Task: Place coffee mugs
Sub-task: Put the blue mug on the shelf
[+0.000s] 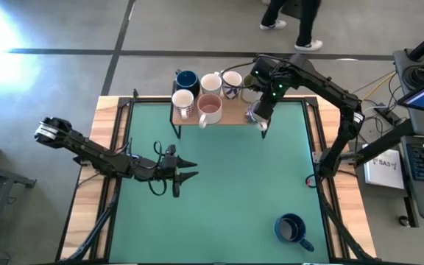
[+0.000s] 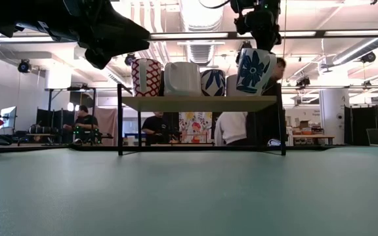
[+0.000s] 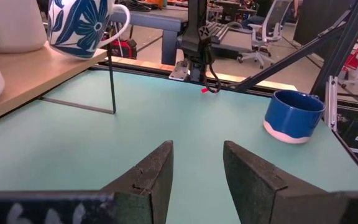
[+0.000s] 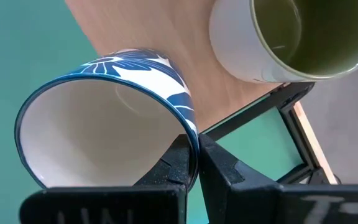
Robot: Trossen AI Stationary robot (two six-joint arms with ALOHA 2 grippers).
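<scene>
Six mugs up on the small wooden shelf (image 1: pixel 230 116) at the far edge of the green table (image 1: pixel 227 184), a seventh away near the front right corner. Right gripper (image 1: pixel 258 118) at the shelf's right end, fingers pinched tight on the rim of the blue-flowered white mug (image 4: pixel 110 124), that mug tilted at the shelf edge, just beside the olive-lined mug (image 4: pixel 278 37). On the shelf: dark blue mug (image 1: pixel 187 79), red-patterned white mug (image 1: pixel 183 100), pink-lined mug (image 1: pixel 210 109), cream mug (image 1: pixel 210 82), blue-patterned mug (image 1: pixel 232 82). Lone dark blue mug (image 1: pixel 291 229) upright on the mat, well apart from both arms. Left gripper (image 1: pixel 190 171) well above the table's left-middle, fingers (image 3: pixel 148 180) spread, nothing between them.
</scene>
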